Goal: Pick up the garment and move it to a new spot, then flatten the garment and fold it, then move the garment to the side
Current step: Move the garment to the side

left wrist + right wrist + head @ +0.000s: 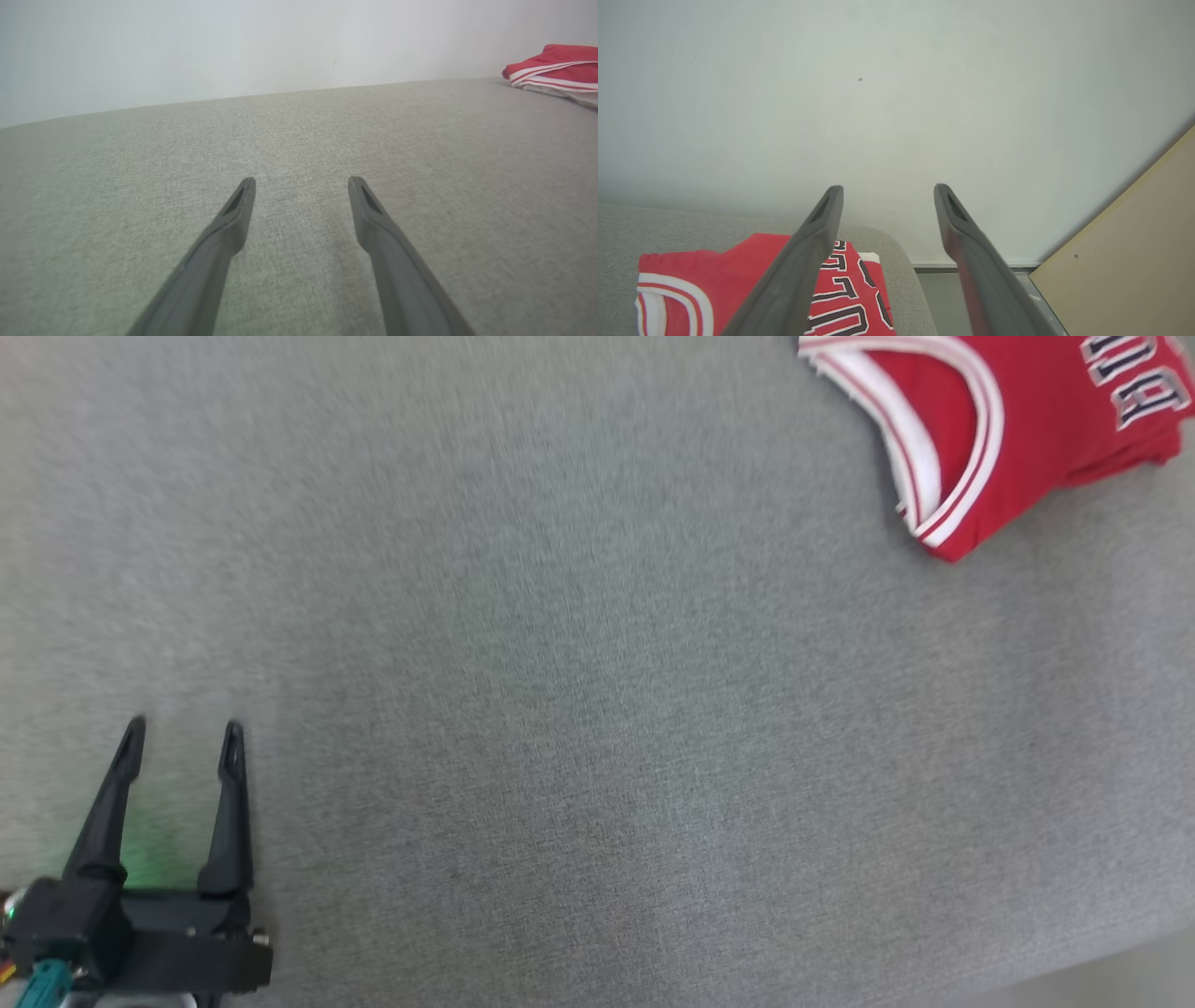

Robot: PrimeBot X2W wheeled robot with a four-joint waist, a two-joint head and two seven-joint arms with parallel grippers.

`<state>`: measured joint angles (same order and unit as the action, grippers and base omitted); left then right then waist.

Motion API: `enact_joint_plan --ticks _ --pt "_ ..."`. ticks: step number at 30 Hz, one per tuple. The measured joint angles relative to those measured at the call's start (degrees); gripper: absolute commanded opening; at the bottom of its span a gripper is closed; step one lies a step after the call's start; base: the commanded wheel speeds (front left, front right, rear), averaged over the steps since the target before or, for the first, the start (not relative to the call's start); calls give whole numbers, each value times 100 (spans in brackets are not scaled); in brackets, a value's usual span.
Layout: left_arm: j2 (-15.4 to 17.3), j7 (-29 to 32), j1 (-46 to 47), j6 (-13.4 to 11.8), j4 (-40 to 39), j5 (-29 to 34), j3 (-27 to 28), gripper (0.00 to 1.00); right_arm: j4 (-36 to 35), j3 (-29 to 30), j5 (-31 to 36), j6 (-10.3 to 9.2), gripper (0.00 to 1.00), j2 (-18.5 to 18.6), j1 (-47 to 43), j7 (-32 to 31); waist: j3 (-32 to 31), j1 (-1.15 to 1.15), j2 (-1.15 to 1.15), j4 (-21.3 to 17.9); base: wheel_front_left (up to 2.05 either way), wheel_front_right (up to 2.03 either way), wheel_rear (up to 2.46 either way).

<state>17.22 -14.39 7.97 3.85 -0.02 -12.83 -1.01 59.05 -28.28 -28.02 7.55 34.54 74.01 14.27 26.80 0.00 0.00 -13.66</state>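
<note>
A folded red basketball jersey [1027, 420], trimmed in white and lettered in black and white, lies flat on a grey upholstered surface [597, 709], well off to the right of the left gripper [185, 726] and far ahead of its tips. The left gripper's two dark fingers [210, 261] are spread wide apart with nothing between them, low over bare grey fabric. A faint green glow tints the cloth between them in the head view. From the left wrist view, the jersey [556, 65] sits at the surface's far edge, beyond and to the right of the fingertips, against a pale wall [233, 46].

The right gripper [888, 188] is raised above the garment, its fingers likewise parted and empty and aimed at the wall. The jersey [714, 275] shows beneath and to the left of them, near the surface's rounded corner and partly hidden behind one finger. A tan panel [1134, 261] stands to their right.
</note>
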Motion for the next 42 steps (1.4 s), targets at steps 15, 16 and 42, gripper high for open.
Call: enact_joint_plan --ticks 15,16,42 --pt "-436 -65 -612 -79 311 -104 252 100 -1601 843 274 0 100 -582 -2150 73 -1262 -2 -1 231 0 0 0" --pt "-453 -64 -647 -75 328 -104 267 100 -1734 932 323 0 100 -634 -2326 73 -1341 -2 0 255 0 0 0" --pt "-931 -65 -927 156 498 123 556 100 -4429 2763 1106 0 100 -2111 -6505 71 -2338 -1 -1 868 0 0 0"
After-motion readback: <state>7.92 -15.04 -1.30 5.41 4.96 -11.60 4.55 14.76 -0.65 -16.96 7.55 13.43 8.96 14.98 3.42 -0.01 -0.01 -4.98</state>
